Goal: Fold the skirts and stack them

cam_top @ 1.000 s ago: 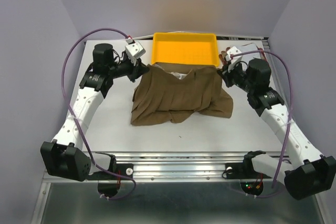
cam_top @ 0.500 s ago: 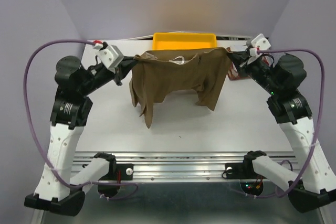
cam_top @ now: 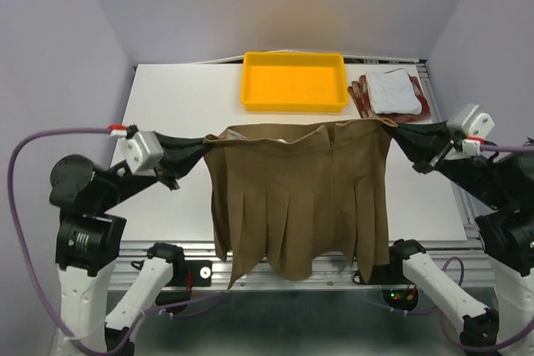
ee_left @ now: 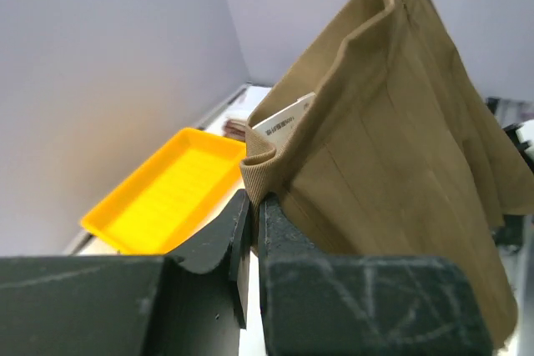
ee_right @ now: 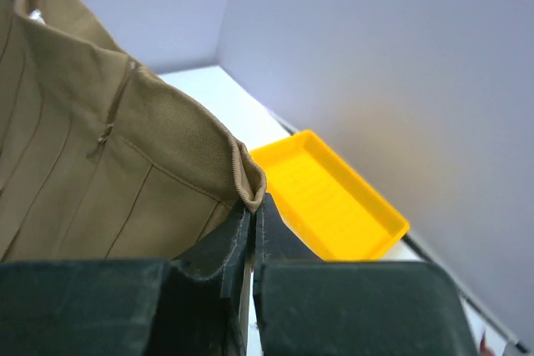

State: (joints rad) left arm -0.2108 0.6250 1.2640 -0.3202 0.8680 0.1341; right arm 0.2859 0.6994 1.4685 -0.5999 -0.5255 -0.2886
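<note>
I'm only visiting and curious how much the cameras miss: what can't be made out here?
- Top view: front of the table, behind the hanging tan skirt.
- Top view: most of the checked skirt, covered by the white skirt.
- Left wrist view: print on the skirt's label, too small.
- Right wrist view: the tan skirt's hem, cut off by the edge.

The skirt (cam_top: 300, 198) hangs between my left gripper (cam_top: 203, 147) and right gripper (cam_top: 399, 132). Beyond them the tray (cam_top: 294, 106) sits on the table (cam_top: 167, 106), a skirt stack (cam_top: 390, 93) just right of it.
</note>
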